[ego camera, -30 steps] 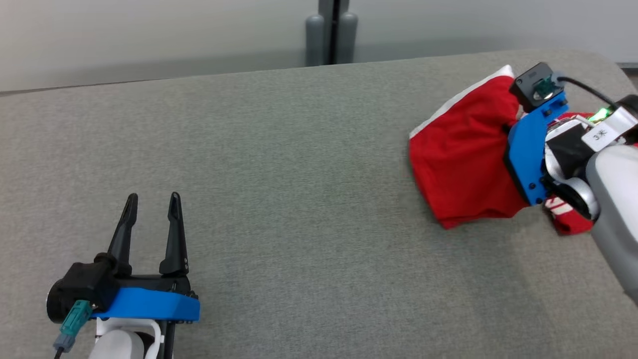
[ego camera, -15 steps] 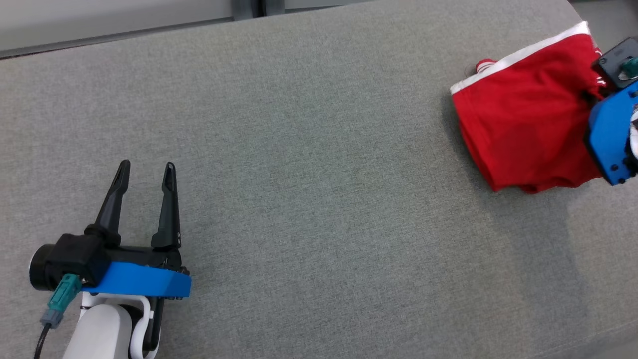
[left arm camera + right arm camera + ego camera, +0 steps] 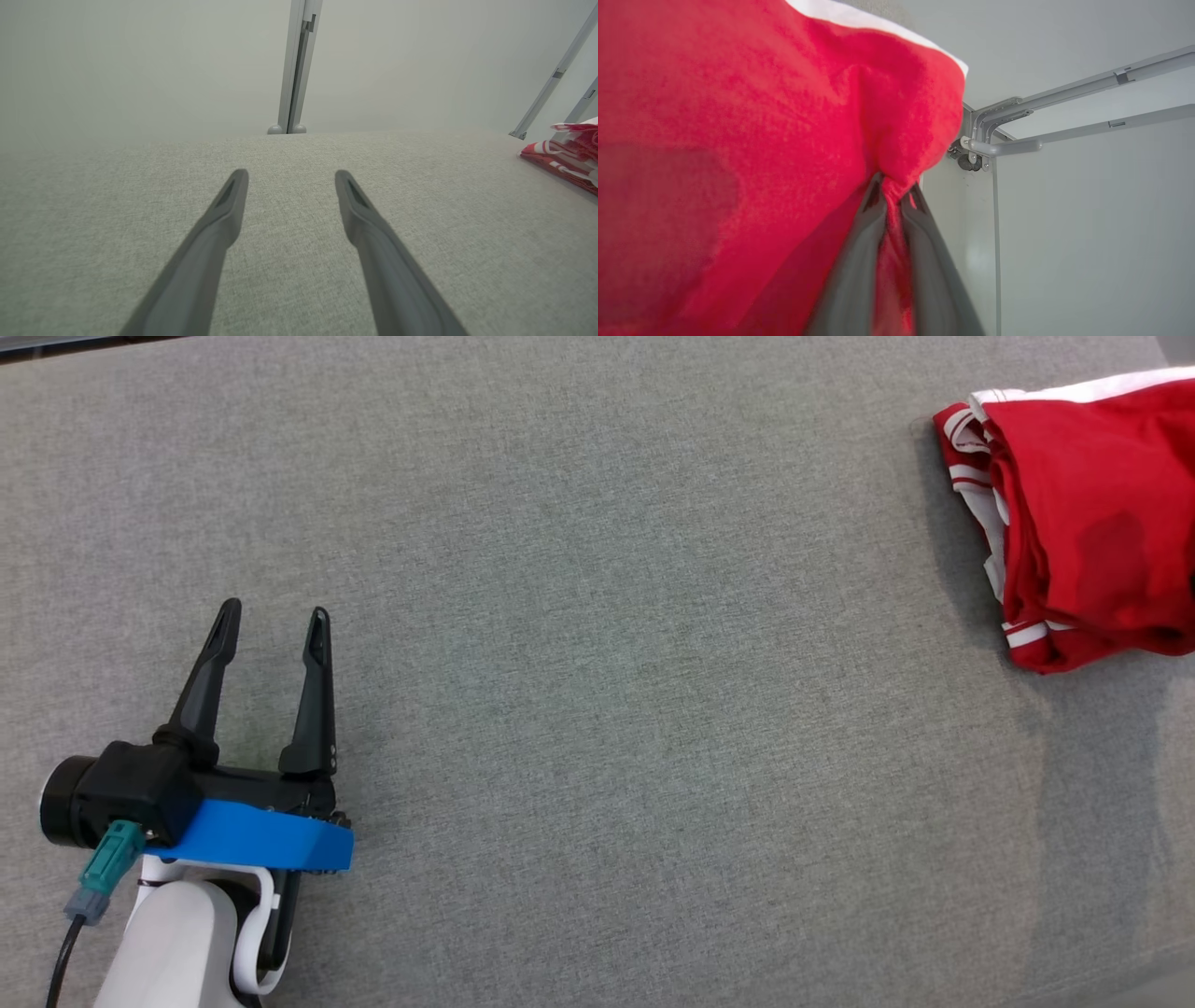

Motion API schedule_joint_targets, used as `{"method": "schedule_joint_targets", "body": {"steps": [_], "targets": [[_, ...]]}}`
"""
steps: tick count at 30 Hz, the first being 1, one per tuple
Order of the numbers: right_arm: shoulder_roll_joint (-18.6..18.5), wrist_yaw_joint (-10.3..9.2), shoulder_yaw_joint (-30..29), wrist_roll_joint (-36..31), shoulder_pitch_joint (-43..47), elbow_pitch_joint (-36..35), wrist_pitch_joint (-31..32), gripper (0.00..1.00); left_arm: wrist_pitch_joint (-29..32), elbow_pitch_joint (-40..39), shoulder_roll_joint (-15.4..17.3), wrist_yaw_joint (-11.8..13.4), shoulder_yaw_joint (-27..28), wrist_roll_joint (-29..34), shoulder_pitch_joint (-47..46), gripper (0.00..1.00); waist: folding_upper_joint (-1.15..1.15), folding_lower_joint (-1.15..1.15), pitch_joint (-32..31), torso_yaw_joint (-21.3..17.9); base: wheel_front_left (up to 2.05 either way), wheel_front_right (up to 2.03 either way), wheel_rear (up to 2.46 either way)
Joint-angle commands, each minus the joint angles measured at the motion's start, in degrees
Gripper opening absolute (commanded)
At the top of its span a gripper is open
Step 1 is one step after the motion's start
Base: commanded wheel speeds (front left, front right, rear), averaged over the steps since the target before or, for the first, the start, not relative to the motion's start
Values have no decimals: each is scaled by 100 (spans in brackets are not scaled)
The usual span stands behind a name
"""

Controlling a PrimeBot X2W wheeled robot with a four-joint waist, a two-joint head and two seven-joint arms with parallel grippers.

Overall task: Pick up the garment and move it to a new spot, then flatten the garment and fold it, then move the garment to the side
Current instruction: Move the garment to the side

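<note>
The garment (image 3: 1083, 513) is red cloth with white stripes, folded in layers at the far right of the grey padded table (image 3: 597, 644). It also fills the left of the right wrist view as the garment (image 3: 738, 140), where my right gripper (image 3: 894, 186) is shut on a pinched fold of it and the cloth hangs from the fingers. In the left wrist view the garment (image 3: 567, 156) peeks in at the right edge. My left gripper (image 3: 271, 616) rests open at the lower left, far from the cloth, with nothing between its fingers (image 3: 224, 214).
Beyond the table's far edge stand a pale wall and a grey upright post (image 3: 294, 70). Grey metal frame bars (image 3: 1064, 116) show past the table's right end.
The head camera has tilted down and the picture has shifted. The right gripper and arm have left the head view, and the garment now shows its layered edge. The left gripper stays open.
</note>
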Motion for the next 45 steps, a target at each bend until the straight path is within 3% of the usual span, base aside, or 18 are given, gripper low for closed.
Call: {"method": "schedule_joint_targets", "body": {"steps": [1,10,18,29,37,45], "targets": [[53,-1,-76,-89,-35,99,-85,100,4,2,27,-1,-13,16,-97,100,0,0,-23,18,0,0,0],[616,-1,-1165,-903,256,576,-1299,100,-138,297,-119,42,-45,-131,96,100,0,0,-612,238,0,0,0],[1298,-1,-1776,-669,1086,257,-2010,100,-303,697,-362,100,3,-289,539,100,0,0,-1576,628,0,0,0],[1997,-1,-2434,171,3046,-1621,-2063,100,-360,799,-472,79,95,-402,1185,100,0,0,-2304,1186,0,0,0],[2758,0,-2880,3,4603,-3348,-1688,100,-366,795,-485,46,224,-447,1538,100,0,0,-2618,1293,0,0,0],[3186,0,-2932,-93,5301,-3985,-1497,100,-368,855,-515,6,301,-423,1680,100,0,0,-2711,1249,0,0,0]]}}
